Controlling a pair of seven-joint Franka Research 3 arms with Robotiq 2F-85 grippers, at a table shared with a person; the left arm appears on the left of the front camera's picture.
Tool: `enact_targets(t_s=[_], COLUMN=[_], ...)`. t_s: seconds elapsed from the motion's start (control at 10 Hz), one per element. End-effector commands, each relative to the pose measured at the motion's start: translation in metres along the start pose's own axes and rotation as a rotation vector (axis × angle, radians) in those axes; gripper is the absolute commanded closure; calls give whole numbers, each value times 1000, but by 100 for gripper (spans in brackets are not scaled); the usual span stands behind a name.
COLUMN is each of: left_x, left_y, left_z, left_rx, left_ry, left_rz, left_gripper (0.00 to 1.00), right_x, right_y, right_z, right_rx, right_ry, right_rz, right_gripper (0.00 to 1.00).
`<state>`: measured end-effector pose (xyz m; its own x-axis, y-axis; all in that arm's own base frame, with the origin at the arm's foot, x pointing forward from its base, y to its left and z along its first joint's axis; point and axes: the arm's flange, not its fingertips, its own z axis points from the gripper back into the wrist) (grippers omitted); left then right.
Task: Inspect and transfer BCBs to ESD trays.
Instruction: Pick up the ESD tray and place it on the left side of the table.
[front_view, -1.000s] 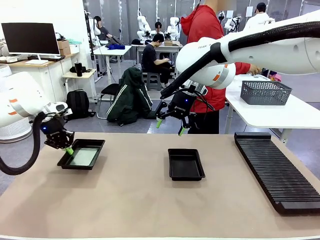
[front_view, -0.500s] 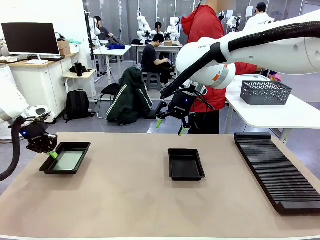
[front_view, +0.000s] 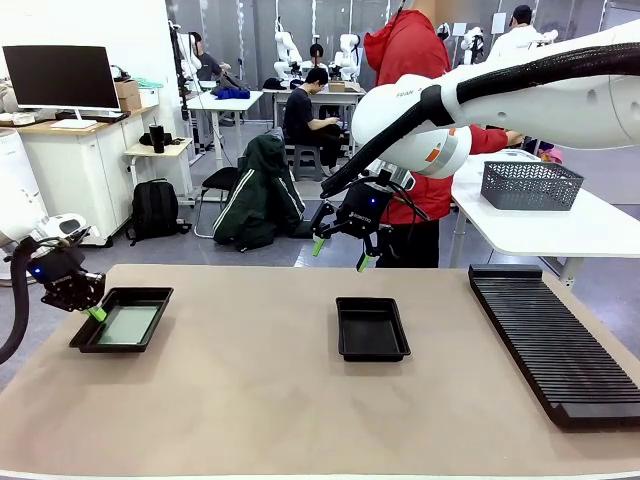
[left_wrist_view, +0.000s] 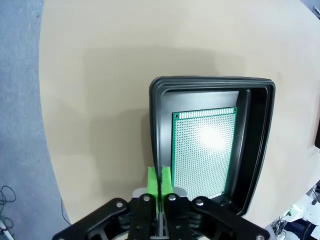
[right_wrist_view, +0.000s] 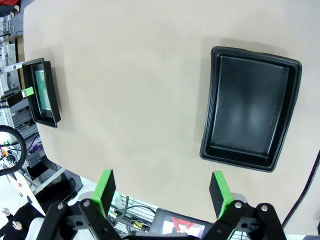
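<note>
One rim-pinch: left gripper (front_view: 97, 313) clamps the ESD tray (front_view: 140, 292) (right gripper (front_view: 340, 256) gapes, well apart); any tilt could spill its BCB (front_view: 127, 324).

Board (left_wrist_view: 204, 152): bright green with a fine dotted grid. 9 o'clock tray (front_view: 140, 292) and centre tray (front_view: 372, 328): plain black. Rack (front_view: 545, 340): black, ribbed. Basket (front_view: 530, 185): grey mesh. Counter (front_view: 260, 400): tan. Left pincer (front_view: 97, 313) and right pincer (front_view: 340, 255): black, with green pads (right_wrist_view: 106, 186).

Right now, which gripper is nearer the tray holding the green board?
Left. The left gripper is shut on the loaded tray at its rim; the right gripper hangs open, raised beyond the empty tray at mid-table, well apart.
</note>
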<state>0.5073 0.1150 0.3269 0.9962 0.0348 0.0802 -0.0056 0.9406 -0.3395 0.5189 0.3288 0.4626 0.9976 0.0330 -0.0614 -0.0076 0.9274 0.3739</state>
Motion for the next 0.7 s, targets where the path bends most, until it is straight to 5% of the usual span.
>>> enact_targets(t_s=[0.0, 0.6], left_x=[-4, -3], left_y=[5, 7], left_z=[-10, -28], left_rx=[-10, 14], left_ry=[-23, -29], left_rz=[-18, -24], left_gripper=[97, 97], right_x=[0, 0], right_y=[1, 1], right_z=[-1, -1], right_rx=[-11, -11], right_ry=[4, 4], right_rz=[-6, -6], right_gripper=[0, 0])
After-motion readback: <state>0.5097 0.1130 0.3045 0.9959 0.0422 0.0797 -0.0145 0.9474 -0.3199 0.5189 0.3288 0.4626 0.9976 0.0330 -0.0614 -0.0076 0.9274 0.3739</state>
